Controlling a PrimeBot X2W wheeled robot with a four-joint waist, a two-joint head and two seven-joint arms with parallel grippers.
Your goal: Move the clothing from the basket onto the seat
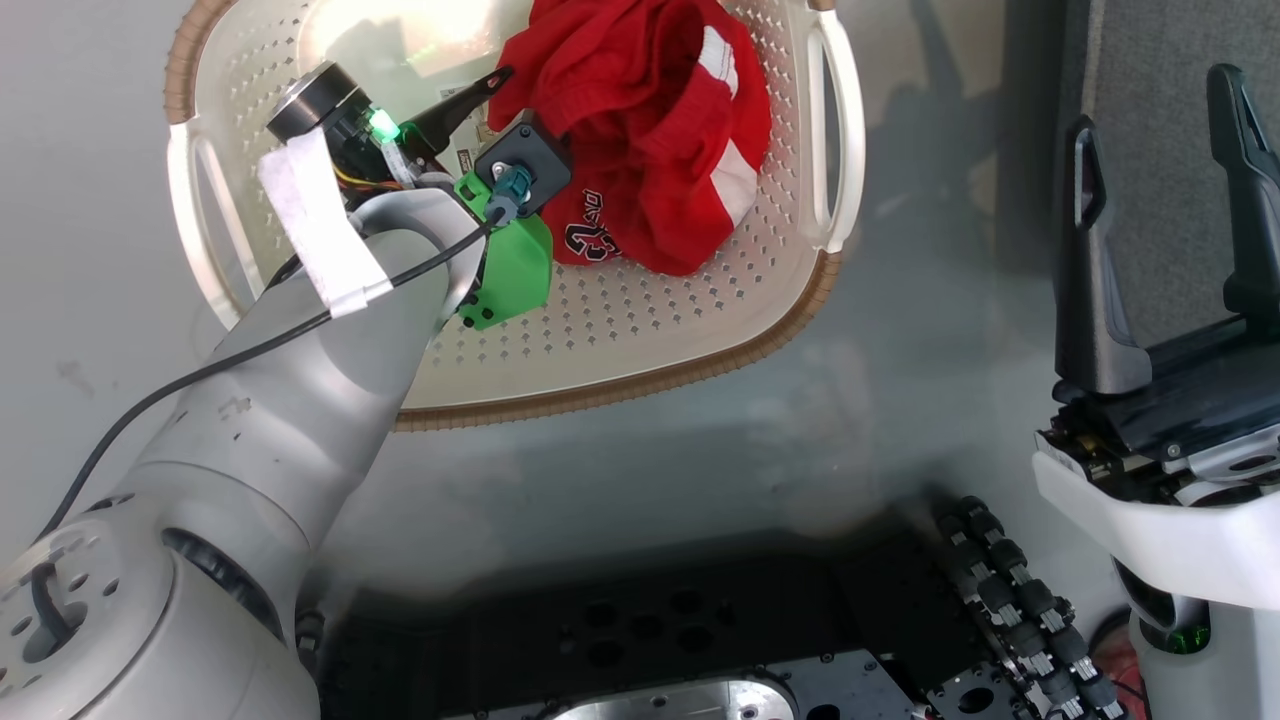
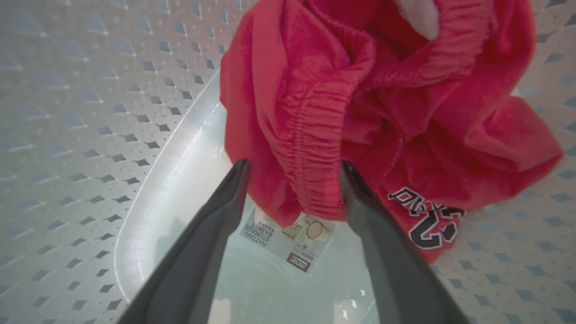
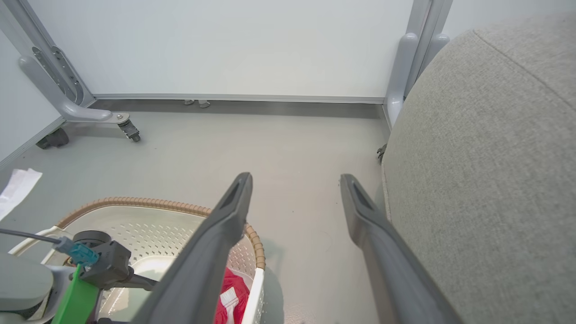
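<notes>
- Near the robot's base, at the right edge of the floor (image 3: 292, 135): holds the right gripper (image 1: 1155, 110) nearly level just beside the seat (image 3: 486, 180), fingers spread wide, carrying nothing.
- Further out, over the left half of the basket (image 1: 640, 340): reaches the left arm down inside, with the left gripper (image 2: 294, 164) parted and straddling an elastic-edged fold of the clothing (image 1: 640, 130), not pinching it.
- Under those fingers: shows a printed label (image 2: 288, 243) stuck on the basket's bare bottom.
- Against the basket's right wall and handle: finds the clothing bunched in one red heap, white trim showing; cannot tell two garments apart.
- Step in hand, by judgement: the grasp, just short of closing.
- Next, probably: calls for closing on the fold, lifting clear of the rim, then swinging right to the seat; risks a trailing hem catching the rim.
- Farthest right: finds no red on the seat's visible part.
</notes>
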